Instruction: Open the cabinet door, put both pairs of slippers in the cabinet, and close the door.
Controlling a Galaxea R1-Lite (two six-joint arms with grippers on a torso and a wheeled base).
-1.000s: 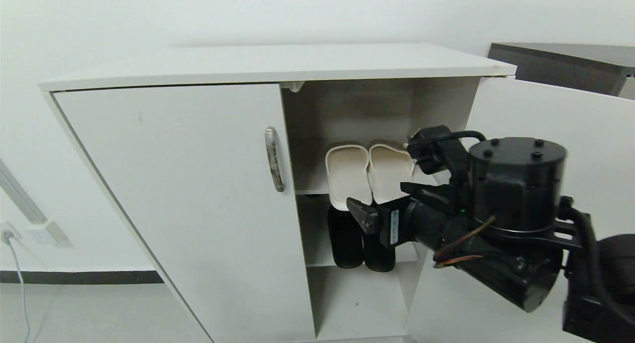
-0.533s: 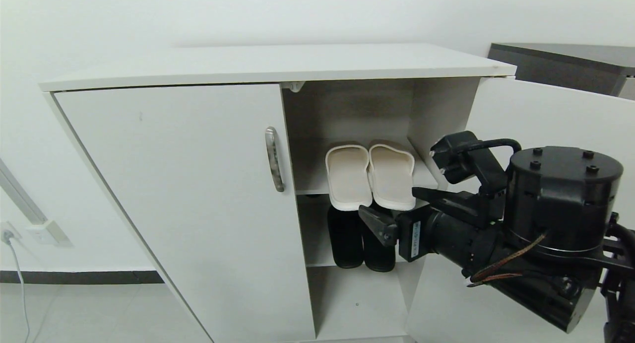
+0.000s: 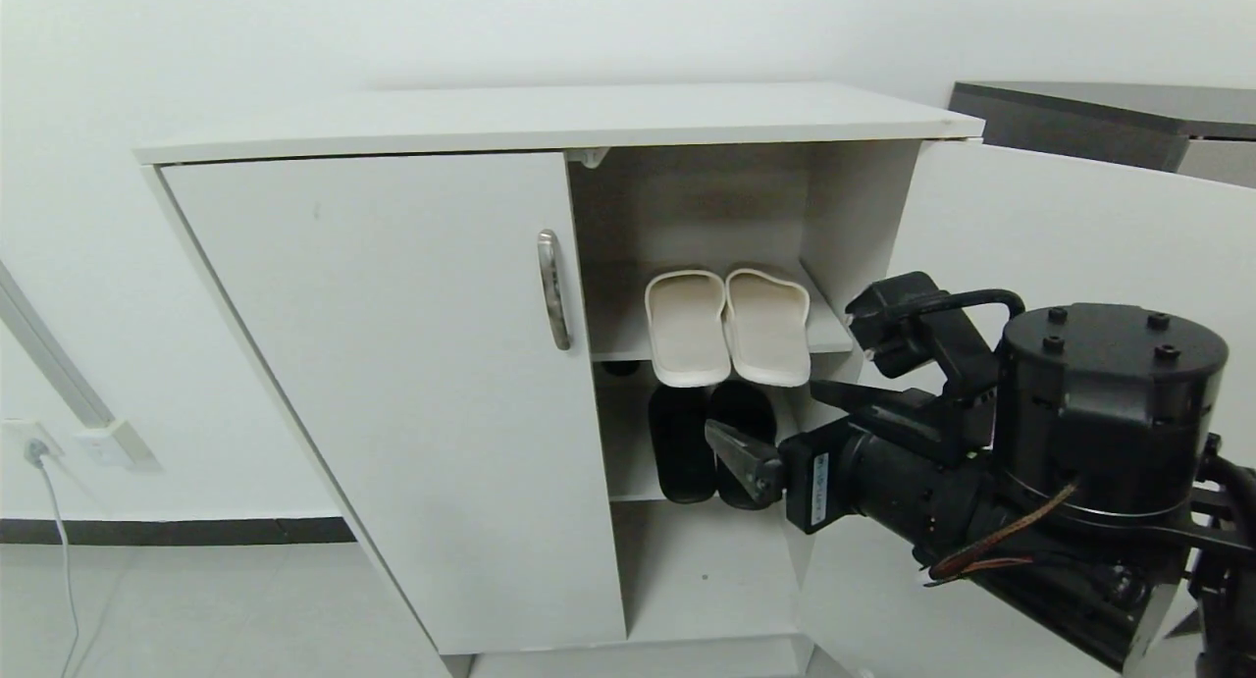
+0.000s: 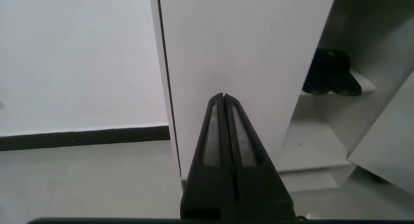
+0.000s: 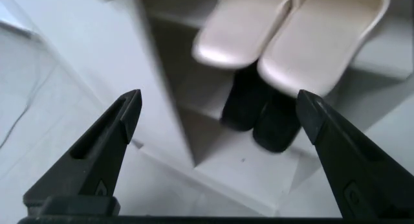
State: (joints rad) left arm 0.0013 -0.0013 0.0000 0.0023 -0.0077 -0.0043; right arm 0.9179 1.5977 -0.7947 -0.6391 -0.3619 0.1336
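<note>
The white cabinet (image 3: 559,114) has its left door (image 3: 392,364) closed and its right door (image 3: 1060,227) swung open. A beige pair of slippers (image 3: 726,327) lies on the upper shelf, toes hanging over the edge. A black pair (image 3: 687,443) sits on the shelf below. My right gripper (image 3: 761,407) hangs open and holds nothing in front of the opening, level with the black pair. The right wrist view shows both pairs, beige (image 5: 291,30) and black (image 5: 259,114), between my open right gripper (image 5: 218,101). My left gripper (image 4: 223,98) is shut, low down, facing the closed door (image 4: 226,43).
A metal handle (image 3: 553,290) runs down the closed door's inner edge. A grey unit (image 3: 1109,119) stands behind the open door at the right. A wall socket with a cable (image 3: 34,452) is low on the left wall. Bare floor lies before the cabinet.
My right gripper has drawn back from the beige slippers on the upper shelf, to the right, staying open. The head view has shifted slightly.
</note>
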